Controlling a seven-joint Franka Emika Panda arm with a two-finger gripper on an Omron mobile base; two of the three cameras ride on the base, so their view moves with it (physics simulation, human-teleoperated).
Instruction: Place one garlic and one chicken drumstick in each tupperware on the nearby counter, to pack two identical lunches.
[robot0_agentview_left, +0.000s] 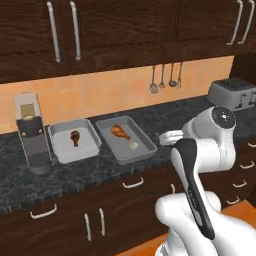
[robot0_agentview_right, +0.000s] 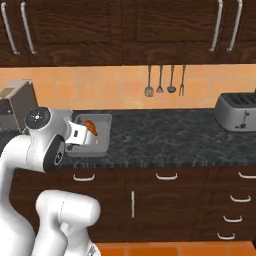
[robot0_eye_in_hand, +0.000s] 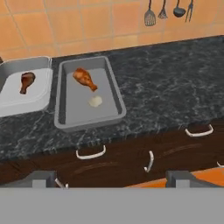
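Two tupperware trays are seen side by side on the counter (robot0_agentview_left: 90, 175), just right of the coffee machine (robot0_agentview_left: 32, 132). The pale tray (robot0_agentview_left: 74, 141) holds one chicken drumstick (robot0_agentview_left: 75, 137) and no garlic that can be made out; the darker tray (robot0_agentview_left: 127, 139) holds a drumstick (robot0_agentview_left: 119, 131) and a small whitish garlic (robot0_agentview_left: 133, 145) just beside it. The darker lunch is therefore judged complete and the pale one short of a garlic. The gripper (robot0_eye_in_hand: 112, 177) is held back from the counter edge, above the drawer fronts, with its fingers spread wide and nothing between them. No spare garlic is visible on the counter, so the next move is judged to call for fetching one from elsewhere and setting it in the pale tray beside its drumstick. In the hand view, the long axis of each tray is seen to run from the counter's front edge toward the tiled wall. The drumstick in the darker tray lies diagonally, meaty end toward the back left, bone end toward the garlic. The drumstick in the pale tray lies nearly along the tray's length, thicker end toward the wall.
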